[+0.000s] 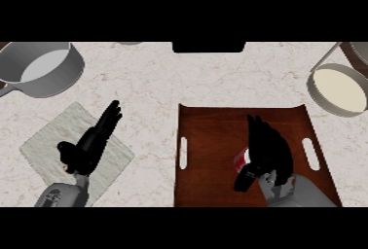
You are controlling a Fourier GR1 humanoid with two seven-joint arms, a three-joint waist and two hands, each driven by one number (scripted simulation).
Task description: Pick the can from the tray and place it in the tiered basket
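A: Tray (215, 126)? 
B: Brown, holds the can (244, 158), mostly hidden under the right hand (267, 151), fingers straight beside it. Back half of the tray bare.
A: Others?
B: Pot (43, 68) far left of the tray, basket (338, 90) at its right rear corner. Left hand (93, 141) relaxed, fingers straight, over a mat (50, 141) on the counter (151, 87).

left hand (90, 146) open, fingers straight; right hand (267, 153) open, palm facing left
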